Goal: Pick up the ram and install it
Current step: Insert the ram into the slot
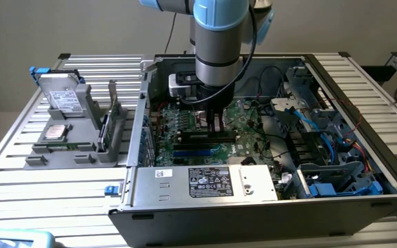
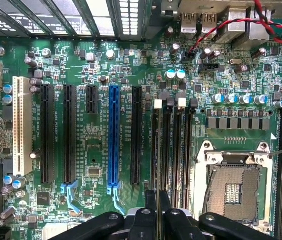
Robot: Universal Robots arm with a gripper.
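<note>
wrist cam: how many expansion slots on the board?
6, in a row: white slot at the board edge, long black slot, another long black slot, short black slot, blue slot, last long black slot beside the memory slots. Gripper covers some board, so more may be hidden.

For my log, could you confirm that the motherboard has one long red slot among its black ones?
Not quite: the wrist view shows the long slot is blue, not red; it does stand among black slots on the motherboard.
</note>
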